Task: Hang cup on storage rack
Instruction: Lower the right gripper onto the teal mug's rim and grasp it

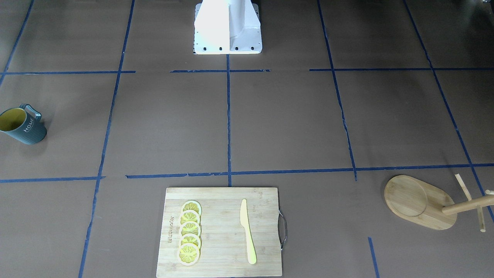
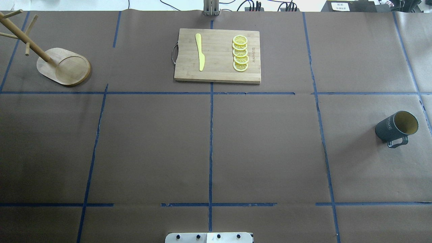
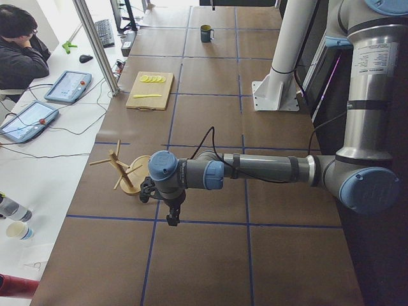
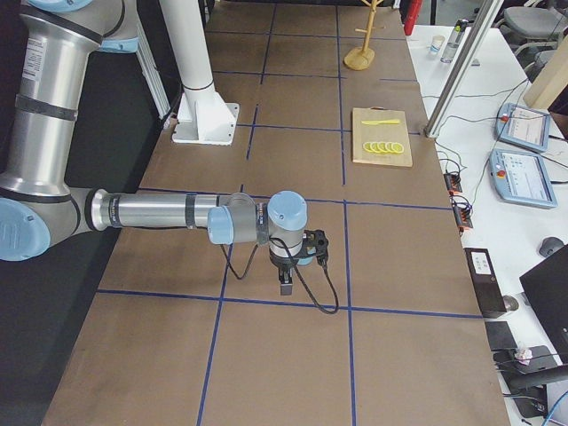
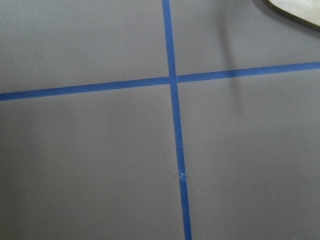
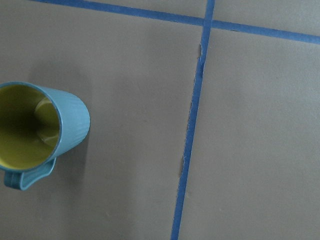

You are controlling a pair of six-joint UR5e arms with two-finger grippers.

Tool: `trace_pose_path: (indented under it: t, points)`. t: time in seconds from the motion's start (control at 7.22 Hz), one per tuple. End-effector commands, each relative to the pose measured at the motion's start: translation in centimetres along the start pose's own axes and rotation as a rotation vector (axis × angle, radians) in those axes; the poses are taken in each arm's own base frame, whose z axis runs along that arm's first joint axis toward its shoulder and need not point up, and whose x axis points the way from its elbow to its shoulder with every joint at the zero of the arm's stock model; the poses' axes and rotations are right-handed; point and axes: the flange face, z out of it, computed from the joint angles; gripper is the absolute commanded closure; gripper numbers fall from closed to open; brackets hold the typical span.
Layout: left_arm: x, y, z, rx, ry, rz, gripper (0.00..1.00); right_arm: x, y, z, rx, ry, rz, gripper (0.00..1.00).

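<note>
The dark teal cup [image 1: 24, 126] with a yellow inside stands upright on the brown table, at the robot's far right [image 2: 395, 127]. It also shows in the right wrist view [image 6: 42, 131], mouth up, handle at the lower left. The bamboo storage rack [image 2: 64, 65] stands at the far left [image 1: 418, 200], empty; its base edge shows in the left wrist view [image 5: 300, 10]. The left gripper [image 3: 172, 220] hangs over the table near the rack [image 3: 127, 171]. The right gripper [image 4: 286, 286] points down at the table. I cannot tell whether either is open or shut.
A bamboo cutting board [image 2: 217, 72] with several lemon slices [image 2: 240, 53] and a yellow knife [image 2: 199, 51] lies at the middle far edge. The white robot base [image 1: 227, 29] is at the near edge. An operator [image 3: 19, 51] sits beside the table.
</note>
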Motion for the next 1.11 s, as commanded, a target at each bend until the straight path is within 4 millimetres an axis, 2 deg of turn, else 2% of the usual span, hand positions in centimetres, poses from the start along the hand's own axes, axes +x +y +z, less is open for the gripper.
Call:
trace_pose_path:
  t: [0.0, 0.14, 0.28, 0.42, 0.55, 0.69, 0.83, 0.97]
  points:
    - [0.1, 0.0, -0.1, 0.007, -0.005, 0.011, 0.00, -1.1, -1.3, -0.1, 0.005, -0.002, -0.028, 0.00]
    - [0.4, -0.3, 0.6, -0.012, -0.002, 0.009, 0.00, -2.0, -2.0, 0.1, 0.001, -0.004, -0.053, 0.00]
    - [0.5, -0.2, 0.7, -0.015, -0.002, 0.010, 0.00, -3.4, -3.8, -0.4, 0.018, -0.007, -0.092, 0.00]
    - [0.7, -0.1, 0.5, -0.013, 0.001, 0.012, 0.00, -5.7, -5.5, -0.2, 0.020, -0.011, -0.138, 0.00]
    - [0.7, -0.2, 0.5, -0.012, 0.001, 0.013, 0.00, -8.9, -7.5, 0.4, 0.014, -0.021, -0.208, 0.00]
    - [0.8, -0.2, 0.4, -0.009, 0.004, 0.015, 0.00, -11.9, -8.3, 2.0, -0.016, -0.031, -0.271, 0.00]
    - [0.8, -0.1, 0.5, -0.010, 0.004, 0.014, 0.00, -12.3, -9.3, 4.4, -0.057, -0.033, -0.278, 0.00]
    - [0.8, -0.1, 0.5, -0.010, 0.004, 0.014, 0.00, -11.9, -10.4, 5.8, -0.050, -0.034, -0.291, 0.00]
